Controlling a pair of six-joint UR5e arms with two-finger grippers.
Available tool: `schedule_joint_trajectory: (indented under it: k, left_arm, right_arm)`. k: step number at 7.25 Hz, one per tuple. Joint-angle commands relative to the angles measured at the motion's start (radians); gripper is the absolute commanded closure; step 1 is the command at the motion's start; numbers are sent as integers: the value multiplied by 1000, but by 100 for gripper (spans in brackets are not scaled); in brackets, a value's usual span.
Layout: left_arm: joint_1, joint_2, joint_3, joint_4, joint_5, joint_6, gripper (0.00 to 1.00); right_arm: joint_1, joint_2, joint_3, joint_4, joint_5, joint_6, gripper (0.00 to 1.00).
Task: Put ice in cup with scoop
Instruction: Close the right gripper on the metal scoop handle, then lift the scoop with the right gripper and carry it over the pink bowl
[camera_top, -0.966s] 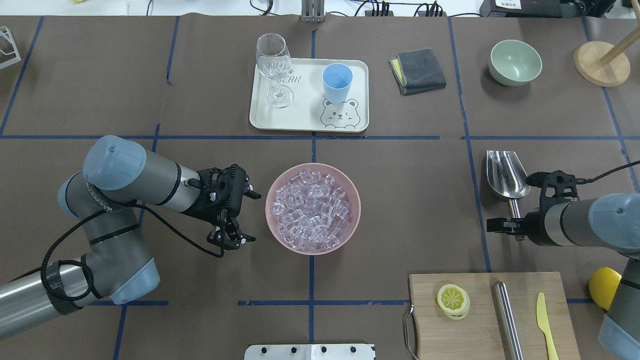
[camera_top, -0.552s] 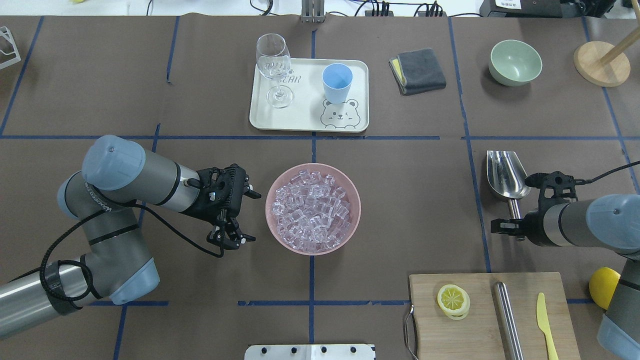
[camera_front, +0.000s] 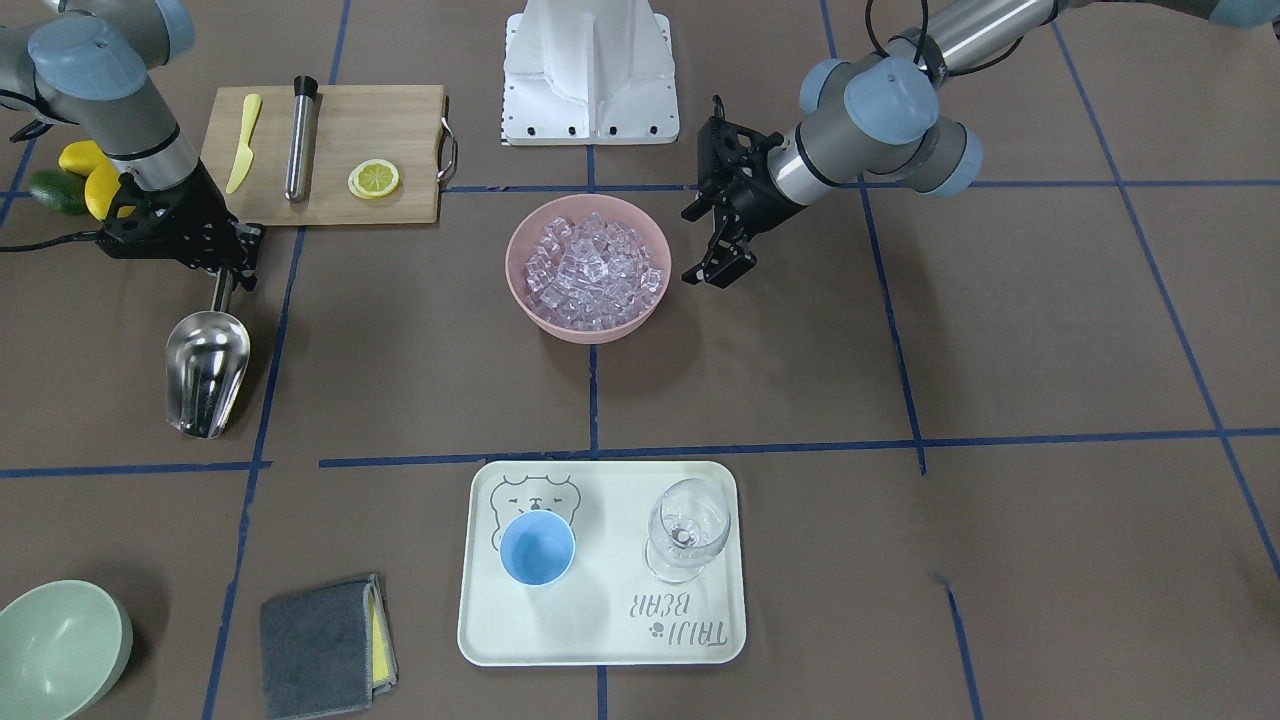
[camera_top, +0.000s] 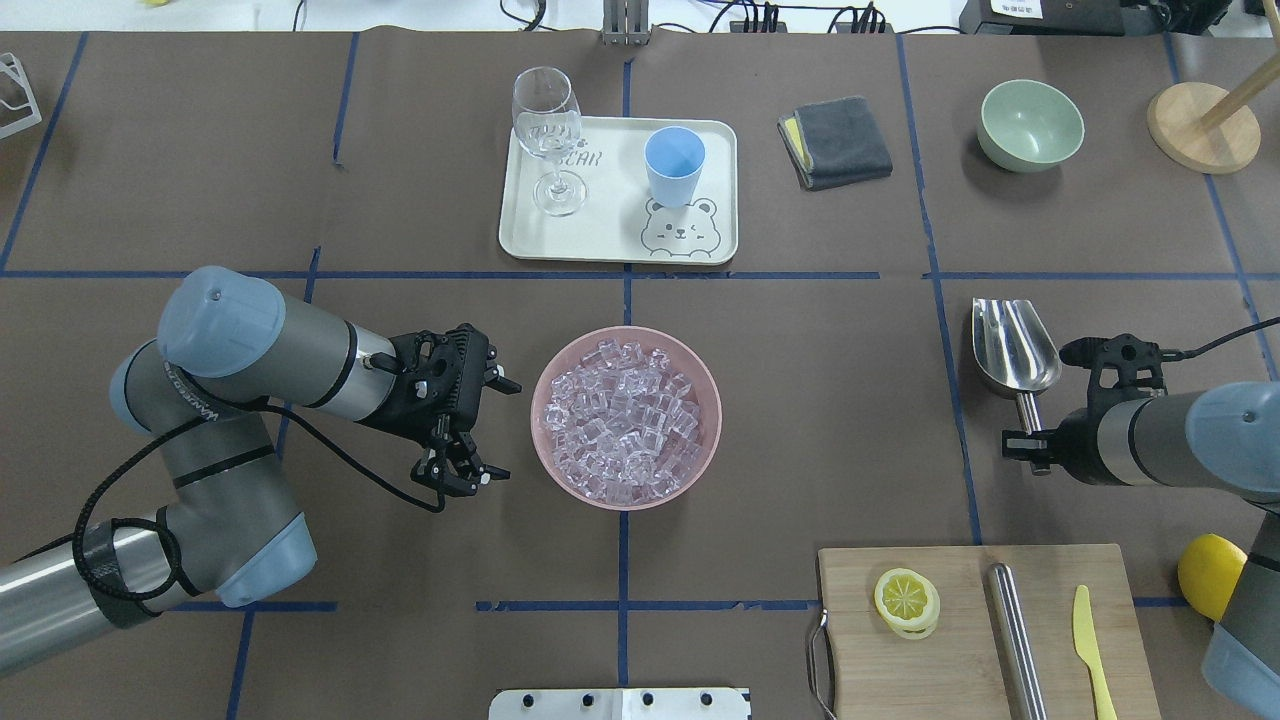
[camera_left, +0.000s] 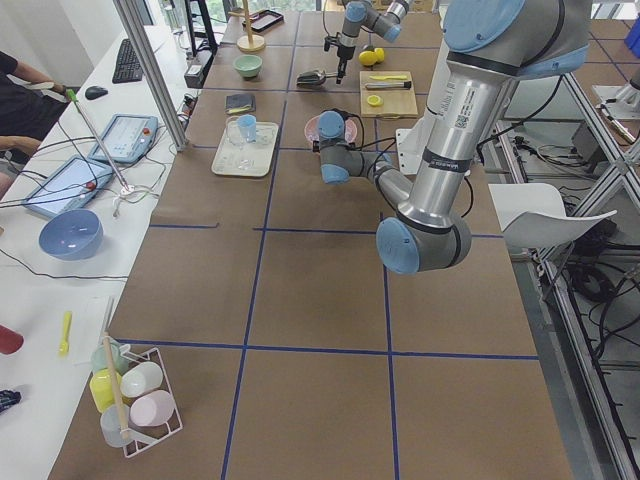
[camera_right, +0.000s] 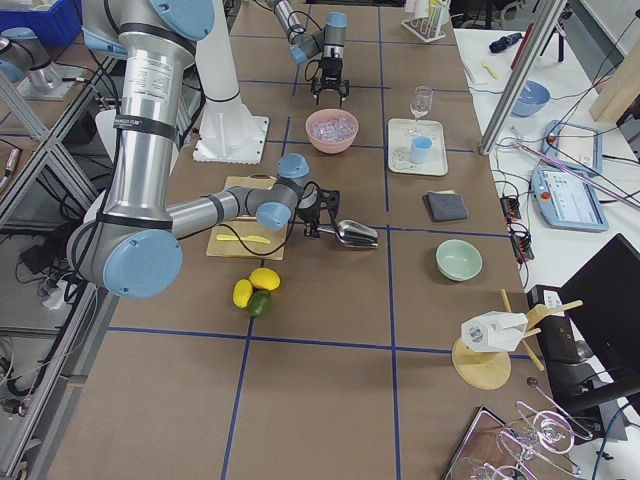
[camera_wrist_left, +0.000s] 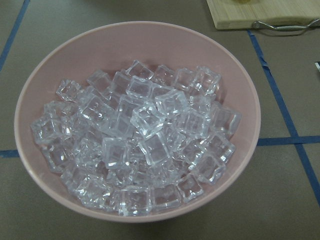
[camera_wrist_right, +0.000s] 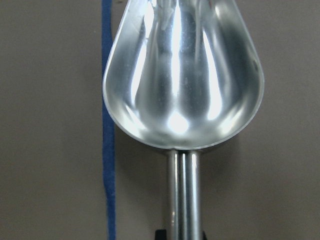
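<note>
Right pincer (camera_top: 1030, 445) — clenched on the handle of the scoop (camera_top: 1015, 340), at the robot's right side of the tabletop (camera_top: 820, 400); trough empty, open side up. Left pincer (camera_top: 497, 430) — released, jaws spread, just beside the pink bowl (camera_top: 545, 380), not touching it. The ice (camera_top: 622, 420) fills that bowl at the tabletop centre. The cup (camera_top: 675, 165) stands upright on the white tray (camera_top: 610, 240), beside a wine glass (camera_top: 548, 130), beyond the bowl.
</note>
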Motion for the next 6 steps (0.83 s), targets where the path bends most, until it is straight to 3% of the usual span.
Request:
schedule_joint_trajectory:
  k: [1, 2, 4, 5, 6]
  left_arm:
    - [-2, 0, -3, 0, 0, 0, 0]
    - [-3, 0, -3, 0, 0, 0, 0]
    - [-10, 0, -5, 0, -2, 2, 0]
    - [-11, 0, -5, 0, -2, 2, 0]
    - [-16, 0, -5, 0, -2, 2, 0]
  right_arm:
    - [45, -2, 23, -2, 2, -21, 100]
    - [84, -2, 36, -3, 41, -148, 100]
    - [119, 6, 129, -140, 68, -295, 100]
    - [119, 6, 167, -162, 65, -332, 100]
    - [124, 10, 191, -164, 78, -484, 100]
